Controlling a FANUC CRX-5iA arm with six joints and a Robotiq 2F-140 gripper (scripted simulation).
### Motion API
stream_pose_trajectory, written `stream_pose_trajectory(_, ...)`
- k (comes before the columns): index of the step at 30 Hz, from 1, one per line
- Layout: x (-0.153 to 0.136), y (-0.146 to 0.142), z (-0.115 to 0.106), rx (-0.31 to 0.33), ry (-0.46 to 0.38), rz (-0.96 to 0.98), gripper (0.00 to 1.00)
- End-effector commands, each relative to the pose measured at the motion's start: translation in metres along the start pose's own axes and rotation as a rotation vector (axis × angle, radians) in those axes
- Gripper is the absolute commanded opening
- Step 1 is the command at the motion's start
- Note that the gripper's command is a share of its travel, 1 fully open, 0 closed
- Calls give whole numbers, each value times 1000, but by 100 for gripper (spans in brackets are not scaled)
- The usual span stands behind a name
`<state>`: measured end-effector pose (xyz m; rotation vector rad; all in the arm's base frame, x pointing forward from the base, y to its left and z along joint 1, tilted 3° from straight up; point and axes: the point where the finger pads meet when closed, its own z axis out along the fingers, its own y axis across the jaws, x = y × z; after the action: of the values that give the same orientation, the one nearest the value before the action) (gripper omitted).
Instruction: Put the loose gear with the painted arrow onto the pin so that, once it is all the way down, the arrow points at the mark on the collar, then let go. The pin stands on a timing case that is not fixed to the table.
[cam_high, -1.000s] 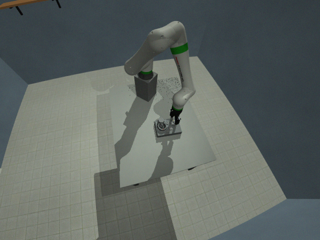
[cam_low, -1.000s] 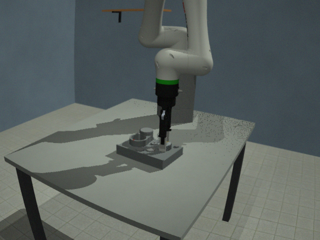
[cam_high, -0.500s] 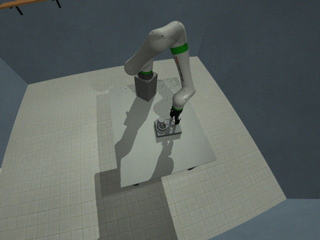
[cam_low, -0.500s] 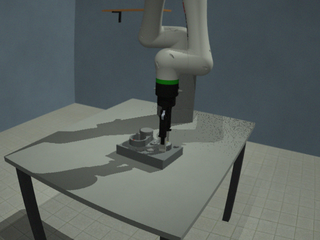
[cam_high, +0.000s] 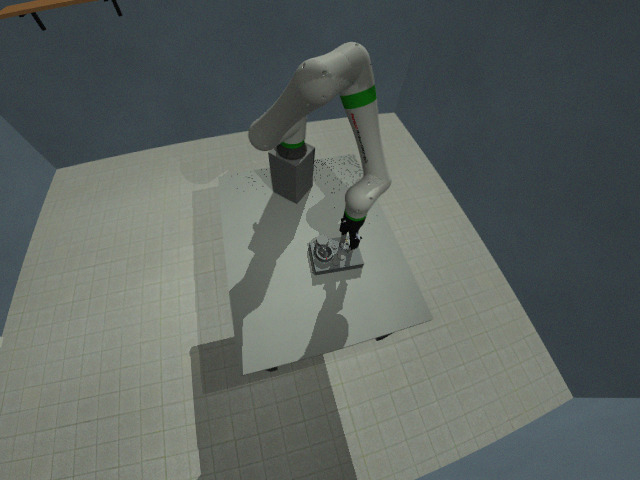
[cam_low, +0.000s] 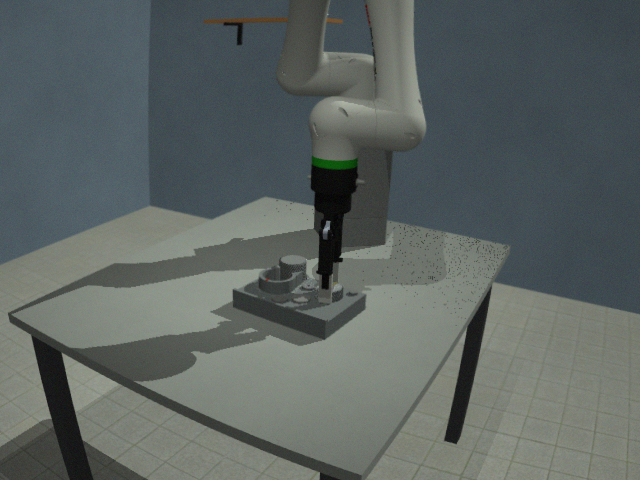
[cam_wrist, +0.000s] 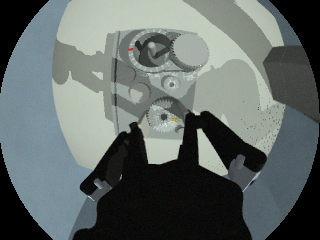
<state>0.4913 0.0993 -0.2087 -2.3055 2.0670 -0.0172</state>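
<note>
The grey timing case (cam_high: 356, 262) (cam_low: 330, 316) (cam_wrist: 122, 96) lies on the table. At its far end stands a curved collar (cam_high: 324, 251) (cam_low: 273, 283) (cam_wrist: 142, 60) with a small red mark (cam_low: 266, 279) (cam_wrist: 131, 48); the pin sits inside it and is hard to make out. The loose gear (cam_low: 337, 293) (cam_wrist: 162, 118), with a yellow arrow on its face, rests on the near end of the case. My gripper (cam_high: 347, 246) (cam_low: 325, 290) (cam_wrist: 163, 113) reaches straight down and is shut on this gear, one finger on each side.
A large knurled gear (cam_low: 292, 266) (cam_wrist: 190, 50) stands beside the collar, and a small gear (cam_low: 309, 285) (cam_wrist: 170, 83) sits mid-case. The robot's base pedestal (cam_high: 292, 175) stands at the back of the table (cam_low: 258, 372).
</note>
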Motion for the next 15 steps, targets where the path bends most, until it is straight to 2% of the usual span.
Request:
stream_pose_trajectory(1,0,0,-1,0,0,0,0)
stream_pose_trajectory(15,0,0,-14,0,0,0,0)
